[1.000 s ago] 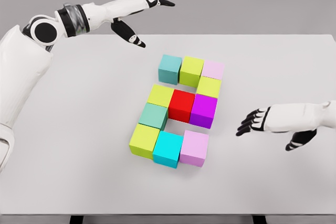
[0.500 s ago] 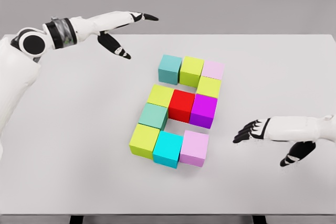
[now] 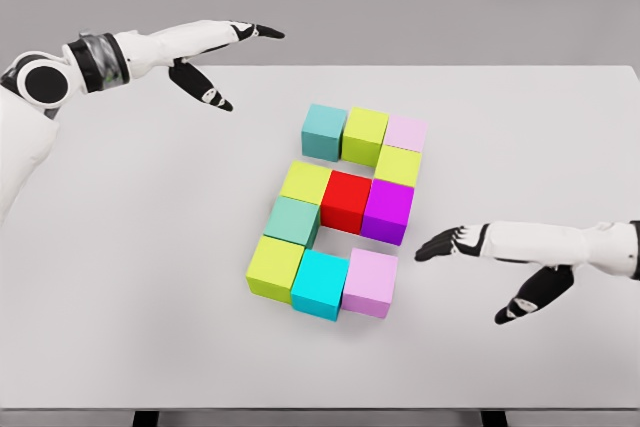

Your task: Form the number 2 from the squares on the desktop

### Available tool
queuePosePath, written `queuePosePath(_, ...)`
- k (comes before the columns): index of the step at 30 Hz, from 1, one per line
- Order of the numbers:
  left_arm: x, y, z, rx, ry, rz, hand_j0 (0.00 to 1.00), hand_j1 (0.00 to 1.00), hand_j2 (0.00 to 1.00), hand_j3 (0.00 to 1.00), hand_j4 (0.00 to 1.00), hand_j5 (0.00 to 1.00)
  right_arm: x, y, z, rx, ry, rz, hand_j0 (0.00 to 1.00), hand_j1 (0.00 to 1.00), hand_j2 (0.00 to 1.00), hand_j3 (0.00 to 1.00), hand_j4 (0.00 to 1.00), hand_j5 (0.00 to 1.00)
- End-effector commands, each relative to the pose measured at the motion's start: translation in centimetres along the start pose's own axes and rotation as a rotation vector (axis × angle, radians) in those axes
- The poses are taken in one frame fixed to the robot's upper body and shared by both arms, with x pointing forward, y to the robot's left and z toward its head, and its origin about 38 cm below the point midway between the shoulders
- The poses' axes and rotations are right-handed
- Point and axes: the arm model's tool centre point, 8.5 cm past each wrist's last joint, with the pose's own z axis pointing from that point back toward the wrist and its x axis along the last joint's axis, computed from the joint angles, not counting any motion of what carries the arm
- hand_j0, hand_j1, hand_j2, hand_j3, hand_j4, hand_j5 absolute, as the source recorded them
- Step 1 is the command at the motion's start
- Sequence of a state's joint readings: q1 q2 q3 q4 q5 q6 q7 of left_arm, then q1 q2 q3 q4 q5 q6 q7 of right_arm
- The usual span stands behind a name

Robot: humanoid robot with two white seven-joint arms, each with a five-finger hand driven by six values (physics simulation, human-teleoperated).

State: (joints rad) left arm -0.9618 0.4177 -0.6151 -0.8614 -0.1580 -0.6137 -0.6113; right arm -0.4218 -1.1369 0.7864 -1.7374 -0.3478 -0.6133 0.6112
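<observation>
Coloured cubes lie packed together mid-table. The top row is a teal cube (image 3: 324,131), a yellow-green cube (image 3: 364,134) and a pale pink cube (image 3: 406,132). Below the pale pink cube sits a yellow cube (image 3: 398,165). The middle row holds a yellow cube (image 3: 304,182), a red cube (image 3: 346,199) and a magenta cube (image 3: 388,210). A green cube (image 3: 292,220) follows, then a yellow cube (image 3: 275,265), a cyan cube (image 3: 320,283) and a pink cube (image 3: 370,281). My right hand (image 3: 450,244) is open, fingers stretched toward the magenta cube. My left hand (image 3: 225,57) is open, raised over the far left.
The white table (image 3: 130,247) spreads wide on both sides of the cubes. Its front edge runs along the bottom of the view, and a grey wall stands behind the far edge.
My right hand has slid left toward the cubes. My left hand has drawn back to the left, away from the cubes. The cubes have not moved.
</observation>
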Motion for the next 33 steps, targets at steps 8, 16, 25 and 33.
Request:
queuePosePath(8,-0.2,0.1,0.2,0.006,0.006,0.01,1.0,1.0,1.0,1.0,1.0,1.0,0.0,-0.1,-2.6,-0.062,-0.095,-0.055,1.0,1.0,1.0,1.0,1.0,1.0)
queuePosePath(16,-0.3,0.3,0.3,0.009,0.008,0.009,1.0,1.0,1.0,1.0,1.0,1.0,-0.4,0.1,-3.1,-0.084,-0.109,-0.084,1.0,1.0,1.0,1.0,1.0,1.0)
queuePosePath(25,-0.2,0.4,0.3,0.012,0.008,0.008,1.0,1.0,1.0,1.0,1.0,1.0,-1.6,0.6,-4.6,-0.111,-0.126,-0.121,1.0,1.0,1.0,1.0,1.0,1.0)
queuePosePath(33,-0.3,0.5,0.3,0.013,0.008,0.009,1.0,1.0,1.0,1.0,1.0,1.0,-2.4,1.9,-5.5,-0.107,-0.13,-0.164,1.0,1.0,1.0,1.0,1.0,1.0)
